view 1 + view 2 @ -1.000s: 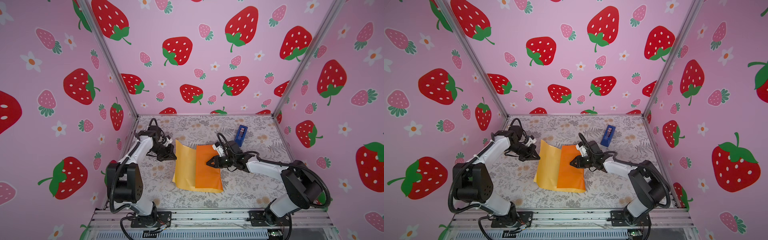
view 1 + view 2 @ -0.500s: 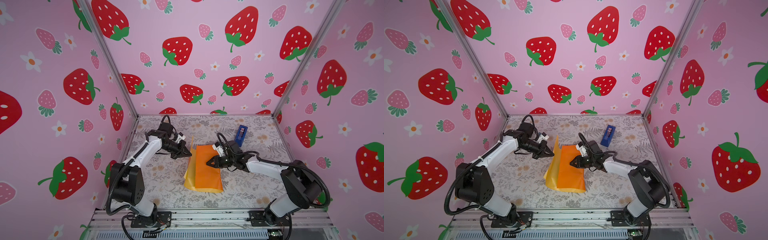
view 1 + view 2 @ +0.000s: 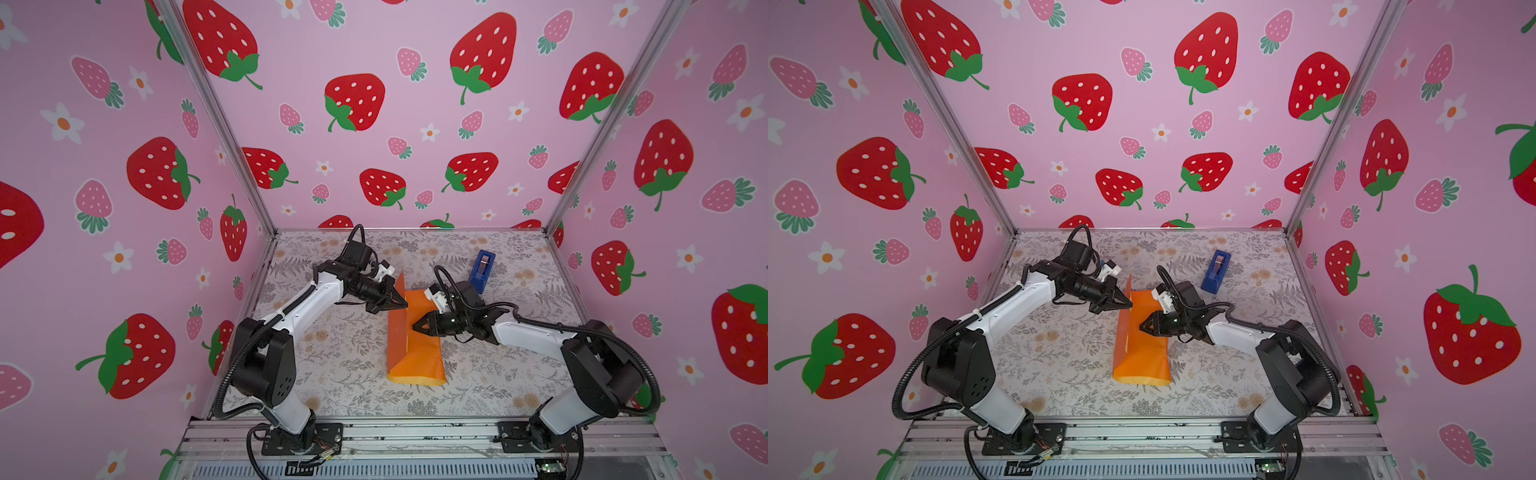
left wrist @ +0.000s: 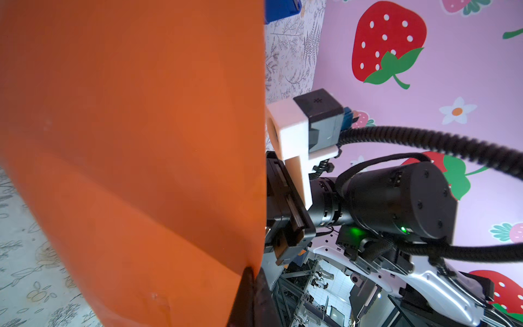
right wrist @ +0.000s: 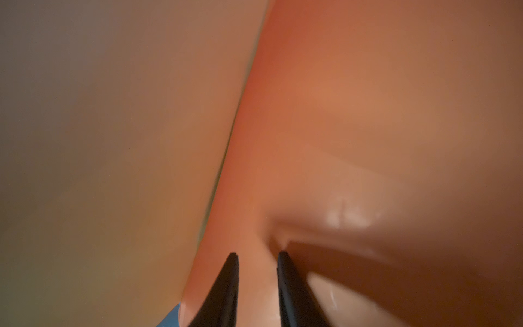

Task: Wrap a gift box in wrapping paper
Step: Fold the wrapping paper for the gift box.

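Note:
The wrapping paper [image 3: 415, 357] [image 3: 1142, 357] lies folded into a narrow orange bundle in the middle of the table. Its left flap stands nearly upright. My left gripper [image 3: 403, 305] [image 3: 1128, 306] is shut on that flap's upper edge; in the left wrist view the jaws [image 4: 253, 276] pinch the edge of the orange sheet [image 4: 141, 141]. My right gripper [image 3: 415, 326] [image 3: 1142, 326] rests tips-down on the folded-over right flap. Its jaws [image 5: 256, 254] are slightly apart, and one tip dimples the glossy paper [image 5: 368, 113]. The gift box is hidden under the paper.
A blue tape dispenser [image 3: 482, 270] [image 3: 1217, 266] stands at the back right, behind the right arm. The grey floral table covering [image 3: 332, 353] spreads around the bundle. Pink strawberry walls close in three sides, and a metal rail runs along the front.
My left gripper has carried the paper's left flap up and rightwards, from slanting out to the left to standing against the bundle. The right gripper has stayed pressing on the right flap.

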Motion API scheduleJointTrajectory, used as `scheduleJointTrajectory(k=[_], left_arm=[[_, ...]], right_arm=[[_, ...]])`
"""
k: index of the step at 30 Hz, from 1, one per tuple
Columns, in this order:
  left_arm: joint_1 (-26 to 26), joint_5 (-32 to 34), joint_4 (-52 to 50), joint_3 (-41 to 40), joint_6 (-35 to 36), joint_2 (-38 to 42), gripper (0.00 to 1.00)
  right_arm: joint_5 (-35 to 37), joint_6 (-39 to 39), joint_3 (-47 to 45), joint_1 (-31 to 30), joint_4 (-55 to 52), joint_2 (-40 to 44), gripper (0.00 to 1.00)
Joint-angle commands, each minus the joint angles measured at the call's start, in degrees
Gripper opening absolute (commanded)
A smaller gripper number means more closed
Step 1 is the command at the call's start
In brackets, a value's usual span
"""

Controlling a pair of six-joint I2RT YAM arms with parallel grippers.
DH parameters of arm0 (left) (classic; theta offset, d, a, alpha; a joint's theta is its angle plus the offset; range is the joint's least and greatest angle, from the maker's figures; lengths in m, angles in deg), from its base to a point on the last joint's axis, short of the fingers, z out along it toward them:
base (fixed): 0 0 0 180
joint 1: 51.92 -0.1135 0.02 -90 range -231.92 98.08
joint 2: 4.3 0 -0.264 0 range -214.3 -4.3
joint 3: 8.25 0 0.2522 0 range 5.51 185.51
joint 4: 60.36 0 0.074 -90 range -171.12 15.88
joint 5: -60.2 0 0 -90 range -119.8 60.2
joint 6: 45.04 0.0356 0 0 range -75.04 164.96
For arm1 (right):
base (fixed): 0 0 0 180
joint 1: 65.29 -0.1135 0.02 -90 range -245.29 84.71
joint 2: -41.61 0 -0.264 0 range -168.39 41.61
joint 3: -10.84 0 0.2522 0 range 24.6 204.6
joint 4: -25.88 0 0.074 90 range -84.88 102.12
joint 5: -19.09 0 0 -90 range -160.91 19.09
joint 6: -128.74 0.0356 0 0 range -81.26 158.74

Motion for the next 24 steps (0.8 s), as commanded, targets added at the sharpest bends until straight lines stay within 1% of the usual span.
scheduleJointTrajectory(k=[1, 7, 13, 24], left_arm=[[1.9, -1.6, 5.9, 1.4, -5.5, -1.1, 0.00], [4.8, -0.2, 10.7, 0.7, -8.8, -2.6, 0.00], [5.1, 0.7, 13.9, -2.0, -10.6, -3.0, 0.00], [5.0, 1.6, 14.1, -5.0, -9.4, -2.5, 0.00]], right_arm=[[2.0, 0.6, -2.2, -0.5, -5.0, -2.4, 0.28], [1.7, 1.2, -2.6, -0.5, -3.9, -2.6, 0.28], [1.6, 1.3, -2.6, -0.5, -3.6, -2.5, 0.28], [2.2, 2.1, -2.3, -0.6, -3.4, -1.3, 0.30]])
